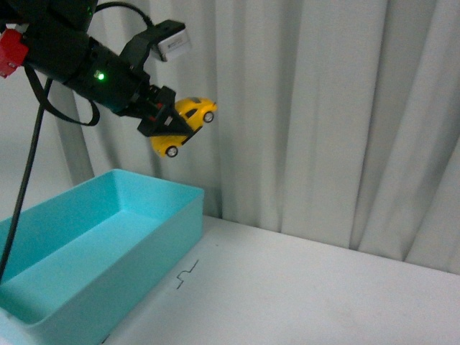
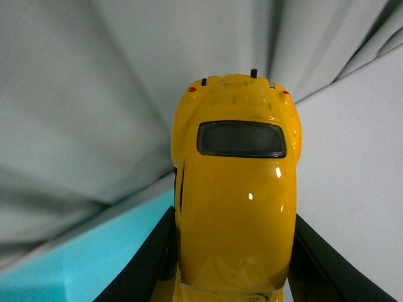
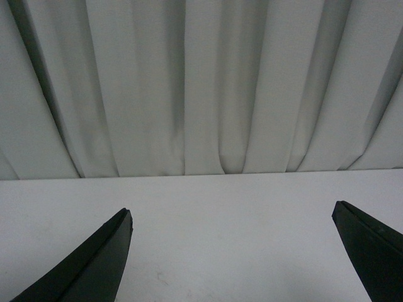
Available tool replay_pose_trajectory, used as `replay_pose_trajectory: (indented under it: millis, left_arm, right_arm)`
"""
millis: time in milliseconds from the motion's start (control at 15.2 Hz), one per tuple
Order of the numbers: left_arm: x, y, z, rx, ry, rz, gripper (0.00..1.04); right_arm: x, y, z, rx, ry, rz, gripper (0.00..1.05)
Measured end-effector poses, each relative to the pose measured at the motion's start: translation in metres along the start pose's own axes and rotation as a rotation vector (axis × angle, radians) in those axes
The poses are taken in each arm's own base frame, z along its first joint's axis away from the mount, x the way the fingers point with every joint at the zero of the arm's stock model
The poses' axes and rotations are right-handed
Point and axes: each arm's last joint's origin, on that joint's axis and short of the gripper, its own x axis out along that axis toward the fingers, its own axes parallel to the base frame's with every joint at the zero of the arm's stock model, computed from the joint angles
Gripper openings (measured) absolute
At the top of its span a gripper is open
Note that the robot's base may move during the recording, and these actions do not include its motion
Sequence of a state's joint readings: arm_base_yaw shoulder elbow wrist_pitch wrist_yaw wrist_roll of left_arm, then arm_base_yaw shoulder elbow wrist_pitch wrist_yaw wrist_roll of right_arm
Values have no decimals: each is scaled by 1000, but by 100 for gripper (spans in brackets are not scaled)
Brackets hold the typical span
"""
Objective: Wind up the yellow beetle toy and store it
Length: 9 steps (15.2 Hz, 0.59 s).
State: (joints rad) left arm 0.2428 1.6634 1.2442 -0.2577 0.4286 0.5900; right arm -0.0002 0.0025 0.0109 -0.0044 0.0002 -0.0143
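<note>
curtain point(image 1: 323, 108) bkgd; l claw point(image 1: 171, 123) clamps 1 yellow beetle toy point(image 1: 195, 109); r claw point(image 3: 233, 215) apart.

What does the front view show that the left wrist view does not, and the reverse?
Only the front view: the silver wheels of the yellow beetle toy, the left arm, and a small black mark on the table. Only the left wrist view: the toy's dark window and red lights, close up. Both: the toy shut in the left gripper, the turquoise bin, the curtain.
</note>
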Motion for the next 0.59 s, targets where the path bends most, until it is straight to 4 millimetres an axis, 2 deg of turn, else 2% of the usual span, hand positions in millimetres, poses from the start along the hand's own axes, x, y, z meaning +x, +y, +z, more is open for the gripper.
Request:
replay_pose_trajectory:
  millis: [591]
  left_arm:
    - [-18, 35, -44, -81, 104, 181, 41]
  right_arm:
    - [0, 0, 0, 0, 0, 0, 98]
